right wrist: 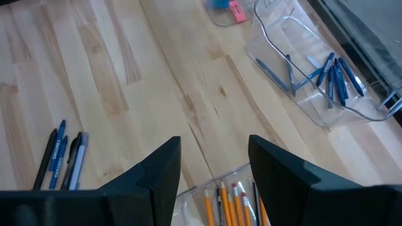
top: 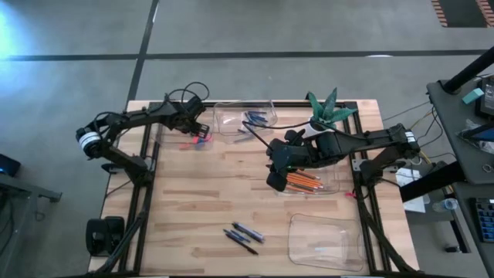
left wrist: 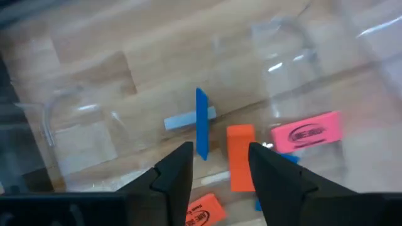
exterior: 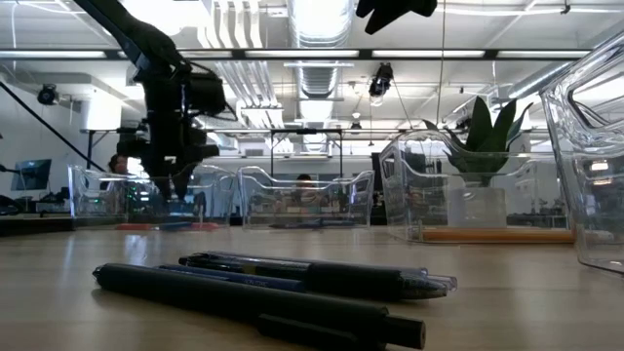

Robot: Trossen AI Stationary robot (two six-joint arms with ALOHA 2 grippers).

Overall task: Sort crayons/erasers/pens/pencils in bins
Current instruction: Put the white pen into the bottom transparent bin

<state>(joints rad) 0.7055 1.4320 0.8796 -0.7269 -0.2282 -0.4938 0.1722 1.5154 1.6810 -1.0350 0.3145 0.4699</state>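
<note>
My left gripper (top: 199,133) is open over the far-left clear bin (top: 179,133), just above the erasers. In the left wrist view its fingers (left wrist: 182,172) stand on either side of an orange eraser (left wrist: 240,157), beside a blue eraser (left wrist: 201,122) and a pink eraser (left wrist: 308,133). My right gripper (top: 275,179) is open and empty above the left end of the bin holding orange pencils (top: 305,182), which also show in the right wrist view (right wrist: 232,201). Blue crayons (top: 256,118) lie in the far middle bin. A few dark pens (top: 241,235) lie on the table near the front.
An empty clear bin (top: 324,241) stands at the near right. A green plant (top: 326,108) stands at the far right behind the right arm. Bare wood lies between the pens and the far bins. In the low view the pens (exterior: 263,288) lie in the foreground.
</note>
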